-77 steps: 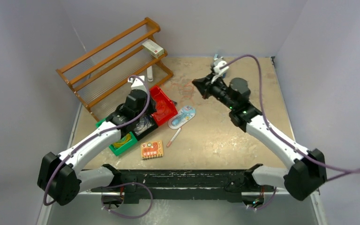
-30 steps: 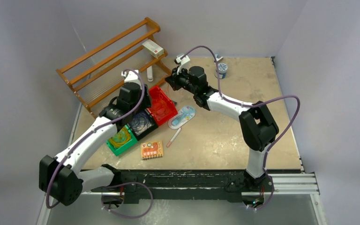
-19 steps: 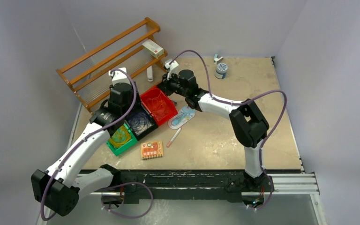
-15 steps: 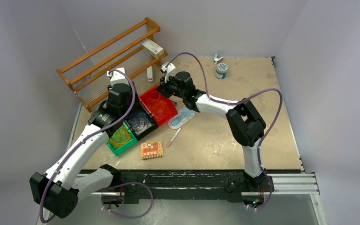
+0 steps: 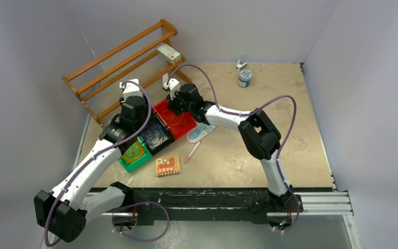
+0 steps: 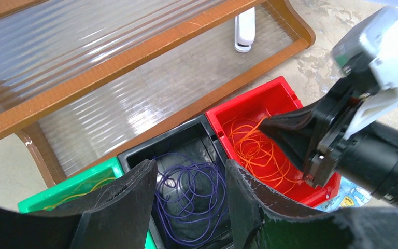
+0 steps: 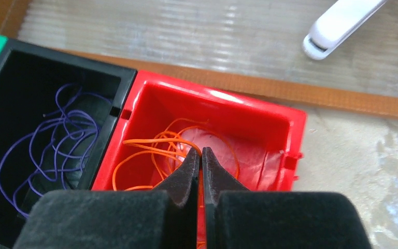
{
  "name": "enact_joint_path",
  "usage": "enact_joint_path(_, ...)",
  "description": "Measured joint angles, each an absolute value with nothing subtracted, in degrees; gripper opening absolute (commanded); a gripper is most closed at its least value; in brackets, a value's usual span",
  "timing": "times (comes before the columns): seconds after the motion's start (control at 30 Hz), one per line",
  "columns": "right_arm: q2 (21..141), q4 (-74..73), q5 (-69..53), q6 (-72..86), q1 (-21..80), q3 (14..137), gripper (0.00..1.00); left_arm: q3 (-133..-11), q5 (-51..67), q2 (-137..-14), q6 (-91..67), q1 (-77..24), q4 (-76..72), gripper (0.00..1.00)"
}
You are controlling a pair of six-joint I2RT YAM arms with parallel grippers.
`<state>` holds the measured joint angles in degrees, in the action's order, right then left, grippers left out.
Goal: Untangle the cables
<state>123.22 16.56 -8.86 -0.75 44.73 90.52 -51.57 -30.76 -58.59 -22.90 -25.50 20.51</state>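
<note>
Inside the red bin (image 6: 250, 100), the orange cable (image 6: 254, 153) lies coiled under the clenched right gripper (image 7: 201, 153); whether a strand is pinched cannot be told. At its 9 o'clock, the left gripper (image 6: 190, 170) hangs released and empty over the purple cable (image 6: 199, 182) in the black bin (image 6: 163, 139).

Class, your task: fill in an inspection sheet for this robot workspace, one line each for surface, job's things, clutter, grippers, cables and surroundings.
surface: mottled tan table top, stained.
job's things: thin orange cable looped in red plastic bin; purple cable in black plastic bin; yellow cable in green plastic bin.
clutter: brown wooden rack bearing white stapler and small white-red box; orange card, blue blister pack, white pen, small round jar on the table.
grippers: left gripper open above black bin; right gripper shut, tips inside red bin among orange loops, grip unclear.
cables: thick purple arm hoses arch over both arms.
surroundings: plain pale walls; black rail at near edge.
</note>
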Motion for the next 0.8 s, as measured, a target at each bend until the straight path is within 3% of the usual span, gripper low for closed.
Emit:
enact_joint_path(0.27, 126.0, 11.6, -8.3, -2.2, 45.5, 91.5, 0.04, -51.0, -31.4, -58.6, -22.9, -25.5, 20.3, 0.51)
enact_joint_path(0.57, 126.1, 10.6, -6.3, -2.7, 45.7, 91.7, 0.27, -51.0, -31.3, -58.6, -22.9, -25.5, 20.2, 0.56)
enact_joint_path(0.8, 119.7, 10.5, -4.0, -2.7, 45.8, 88.3, 0.37, -51.0, -31.3, -58.6, -22.9, -25.5, 20.2, 0.65)
